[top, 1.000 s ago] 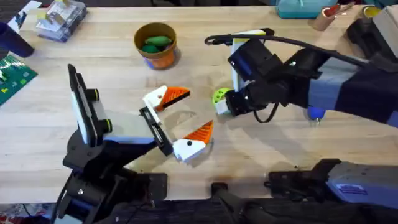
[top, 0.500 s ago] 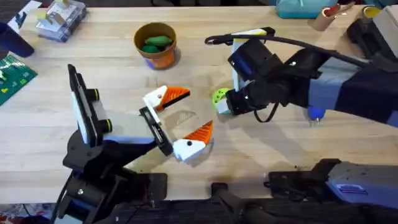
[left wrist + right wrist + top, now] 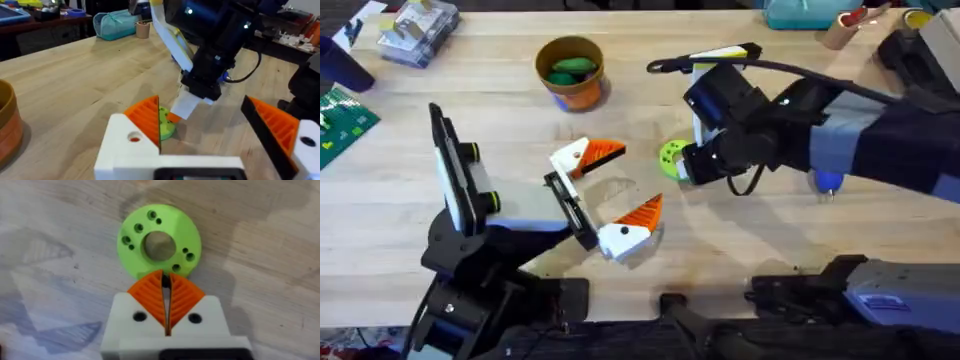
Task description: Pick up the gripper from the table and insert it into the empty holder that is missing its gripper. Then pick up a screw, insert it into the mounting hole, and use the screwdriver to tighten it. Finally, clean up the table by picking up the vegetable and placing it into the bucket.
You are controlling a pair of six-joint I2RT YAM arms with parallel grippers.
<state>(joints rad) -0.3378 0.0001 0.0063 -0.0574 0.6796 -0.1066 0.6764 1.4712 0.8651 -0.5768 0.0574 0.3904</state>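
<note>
The task seems to be still under way. A lime-green ring with holes lies on the tabletop near the middle, not in the bucket (image 3: 571,72) toward the far edge. The right gripper (image 3: 165,301) has its fingers closed together, touching the ring's edge and holding nothing. The left gripper (image 3: 605,190) stands wide open and empty.

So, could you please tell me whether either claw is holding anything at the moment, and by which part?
The right claw touches the lime-green ring at its rim but holds nothing. The left claw is open and holds nothing.
</note>
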